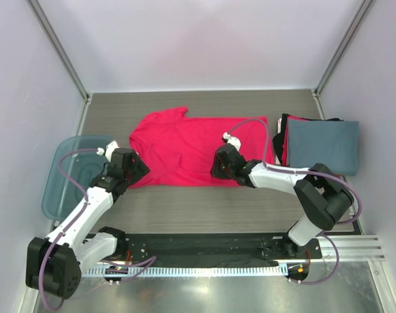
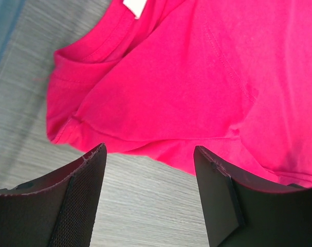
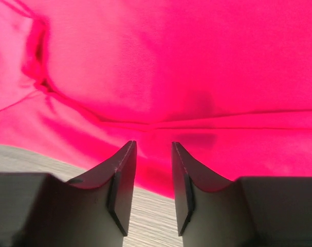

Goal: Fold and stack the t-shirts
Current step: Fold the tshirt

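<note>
Top external: pink-red t-shirt (image 1: 191, 147), left gripper (image 1: 141, 170), right gripper (image 1: 214, 171) at near edge

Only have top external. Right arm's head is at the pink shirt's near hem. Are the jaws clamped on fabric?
Observer: Not clamped. In the right wrist view the right gripper has its jaws a narrow gap apart, and the hem of the pink t-shirt shows through that gap.
Operator: Left side?
Observer: The left gripper has its jaws wide apart with only bare table between them. The shirt's edge lies just past the tips.
Operator: Which end of the shirt is that?
Observer: The collar end. A white neck label shows inside the collar at the top of the left wrist view.
</note>
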Action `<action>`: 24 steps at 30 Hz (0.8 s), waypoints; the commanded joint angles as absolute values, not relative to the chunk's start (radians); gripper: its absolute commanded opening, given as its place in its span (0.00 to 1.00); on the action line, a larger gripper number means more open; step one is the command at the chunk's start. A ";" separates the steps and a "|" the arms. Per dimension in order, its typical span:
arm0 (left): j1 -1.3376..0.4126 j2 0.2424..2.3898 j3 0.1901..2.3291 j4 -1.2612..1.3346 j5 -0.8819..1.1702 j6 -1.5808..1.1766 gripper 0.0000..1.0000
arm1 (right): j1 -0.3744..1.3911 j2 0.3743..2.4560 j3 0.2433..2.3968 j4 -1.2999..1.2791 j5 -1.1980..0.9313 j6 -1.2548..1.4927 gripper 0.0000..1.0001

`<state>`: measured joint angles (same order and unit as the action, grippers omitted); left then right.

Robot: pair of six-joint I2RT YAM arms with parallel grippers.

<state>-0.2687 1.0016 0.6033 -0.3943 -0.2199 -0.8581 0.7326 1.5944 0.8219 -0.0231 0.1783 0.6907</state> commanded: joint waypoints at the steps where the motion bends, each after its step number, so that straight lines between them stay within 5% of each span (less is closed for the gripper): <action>1: -0.270 0.977 0.603 -0.472 -0.264 -0.917 0.68 | 0.730 1.551 0.825 -0.041 0.236 0.689 0.36; 5: -0.268 0.979 0.563 -0.462 -0.276 -0.966 0.63 | 0.730 1.536 0.808 -0.043 0.241 0.692 0.27; 24: -0.247 1.293 0.574 -0.288 -0.402 -0.977 0.41 | 0.715 1.586 0.772 -0.143 0.359 0.706 0.18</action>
